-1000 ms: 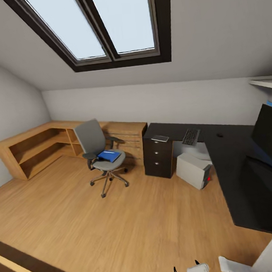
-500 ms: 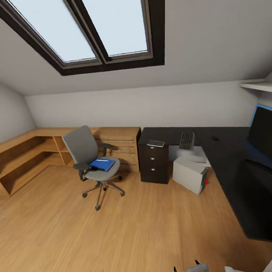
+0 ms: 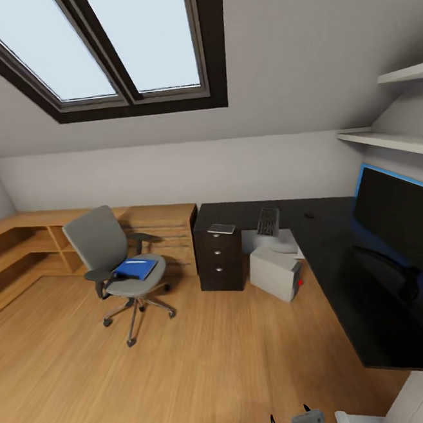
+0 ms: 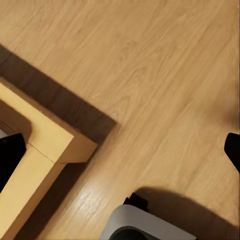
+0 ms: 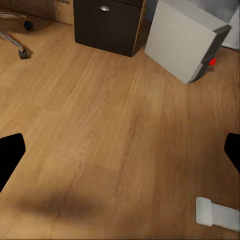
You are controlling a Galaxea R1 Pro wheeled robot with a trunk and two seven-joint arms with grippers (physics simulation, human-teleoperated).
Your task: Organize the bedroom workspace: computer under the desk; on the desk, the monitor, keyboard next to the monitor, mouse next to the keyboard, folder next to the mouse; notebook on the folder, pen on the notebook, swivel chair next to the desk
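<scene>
You face the L-shaped black worktop [image 3: 346,269], and everything sits in relation to it. The monitor [image 3: 400,219] stands on its near wing, by the blue wall panel [image 3: 389,178]. The keyboard [image 3: 268,219] lies on the far wing, tilted, with the tiny mouse [image 3: 309,215] close beside it toward the corner. A small grey notebook [image 3: 221,228] rests on the end above the dark three-drawer unit [image 3: 220,260]; you cannot make out a pen. The grey-white computer [image 3: 276,273] stands on the floor just beside the drawer unit, partly under the worktop. The swivel chair [image 3: 116,263] is well apart from the worktop, in front of the light-wood cabinets [image 3: 162,232], with the blue folder [image 3: 136,268] on its seat.

Your left hand [image 4: 120,145] hangs released over plank floor [image 4: 150,75] near a light wooden frame corner [image 4: 45,150]. Your right hand [image 5: 120,152] is also released, above bare floor, looking toward the computer and drawer unit.
</scene>
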